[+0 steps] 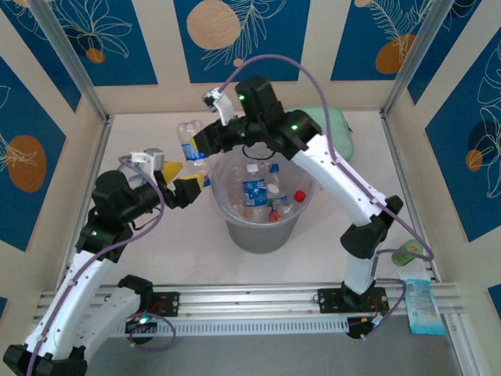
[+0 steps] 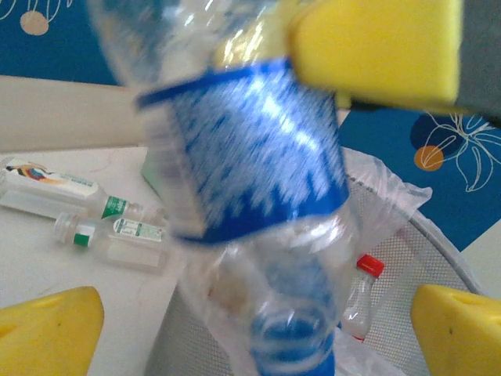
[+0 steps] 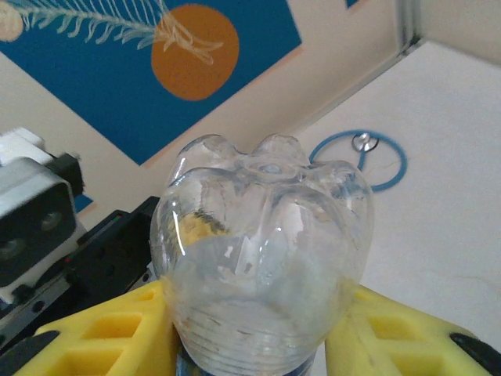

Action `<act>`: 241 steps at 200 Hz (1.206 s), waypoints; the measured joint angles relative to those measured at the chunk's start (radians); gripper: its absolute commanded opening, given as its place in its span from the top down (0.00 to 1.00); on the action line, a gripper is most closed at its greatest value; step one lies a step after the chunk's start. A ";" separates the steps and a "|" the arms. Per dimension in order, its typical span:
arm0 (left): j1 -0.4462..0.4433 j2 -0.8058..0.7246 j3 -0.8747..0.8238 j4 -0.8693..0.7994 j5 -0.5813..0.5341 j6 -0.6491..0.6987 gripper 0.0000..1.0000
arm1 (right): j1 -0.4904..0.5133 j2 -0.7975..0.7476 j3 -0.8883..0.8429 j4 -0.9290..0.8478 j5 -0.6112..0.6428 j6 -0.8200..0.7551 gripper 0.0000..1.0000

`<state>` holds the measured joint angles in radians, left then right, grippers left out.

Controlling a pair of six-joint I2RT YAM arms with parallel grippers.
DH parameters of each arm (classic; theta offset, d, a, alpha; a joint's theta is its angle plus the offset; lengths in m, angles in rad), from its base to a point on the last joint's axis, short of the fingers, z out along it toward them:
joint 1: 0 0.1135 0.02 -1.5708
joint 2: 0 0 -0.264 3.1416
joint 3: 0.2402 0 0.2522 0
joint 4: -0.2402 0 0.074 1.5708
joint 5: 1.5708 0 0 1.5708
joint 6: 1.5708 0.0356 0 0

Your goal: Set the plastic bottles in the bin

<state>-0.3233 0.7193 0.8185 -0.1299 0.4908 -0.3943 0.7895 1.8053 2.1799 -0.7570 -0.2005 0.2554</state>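
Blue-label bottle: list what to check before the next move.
1. Right fingers gripping the blue-label bottle: ok, a yellow finger presses on each side.
2. Left fingers clear of it: ok, spread wide and not touching.
3. Bottle above the bin: cannot tell, it hangs near the left rim.
4. Room in the bin: ok, the bottles inside lie well below the rim.
5. Table free of bottles: not ok, two more bottles lie beside the bin.
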 measured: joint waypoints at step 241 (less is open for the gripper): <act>-0.199 0.267 0.060 -0.013 -0.231 0.063 0.00 | -0.159 -0.318 -0.598 -0.256 0.233 0.045 0.89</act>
<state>-0.5224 0.9859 0.8780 -0.1425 0.2596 -0.3313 0.6300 1.4876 1.5822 -1.0126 0.0330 0.3008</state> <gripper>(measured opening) 0.996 0.366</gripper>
